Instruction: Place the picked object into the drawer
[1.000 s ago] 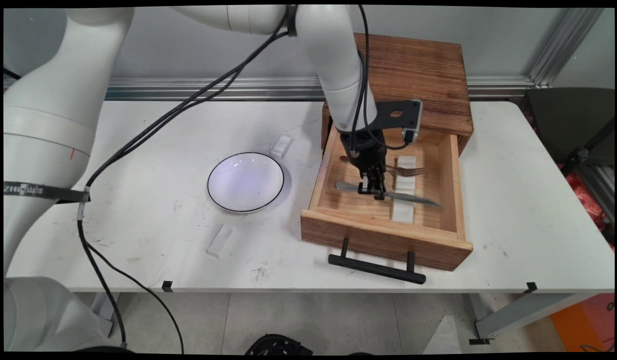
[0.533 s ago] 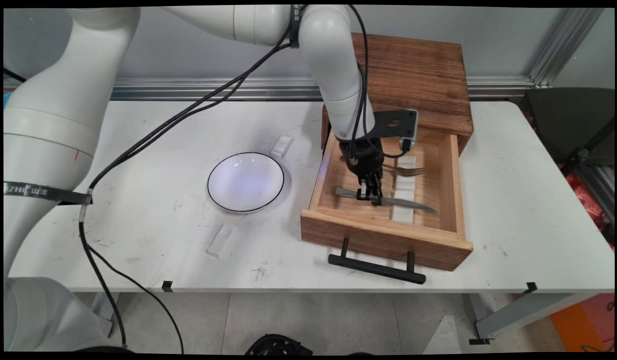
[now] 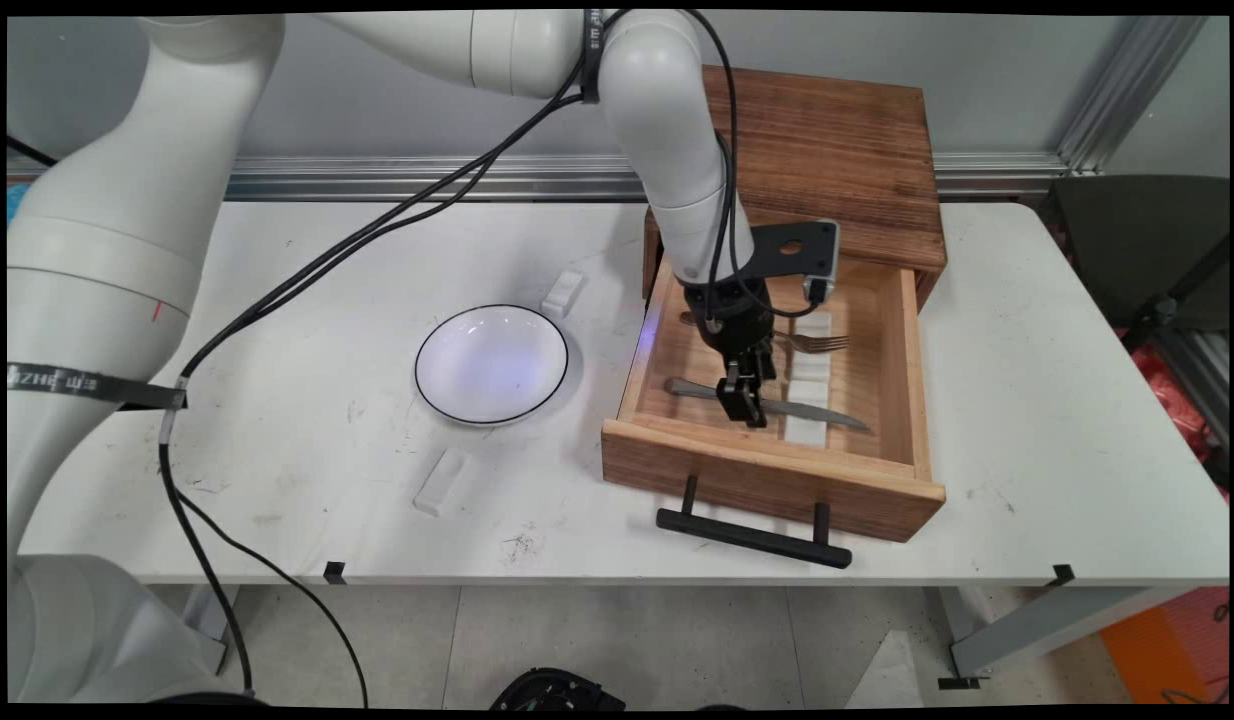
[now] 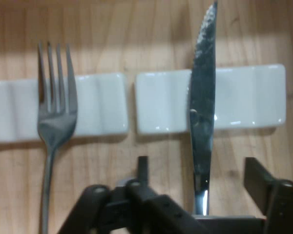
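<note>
My gripper (image 3: 742,404) reaches down into the open wooden drawer (image 3: 767,468). A steel knife (image 3: 822,412) lies across a white rest (image 3: 805,430) on the drawer floor. In the hand view the knife (image 4: 202,112) runs up between my two fingers (image 4: 142,165), which stand apart on either side without touching it. The gripper is open. A fork (image 3: 815,343) lies further back in the drawer. In the hand view the fork (image 4: 56,112) rests on a second white rest (image 4: 100,103), to the left of the knife's rest (image 4: 246,97).
The drawer juts from a wooden cabinet (image 3: 827,140) at the back and has a black handle (image 3: 752,538) at the front. A white plate (image 3: 418,370) with a dark rim sits to the drawer's left. Two white blocks (image 3: 564,292) (image 3: 442,481) lie near the plate.
The gripper stayed about in place and let go of the knife. The knife now lies on its white rest, and the fingers stand apart from it.
</note>
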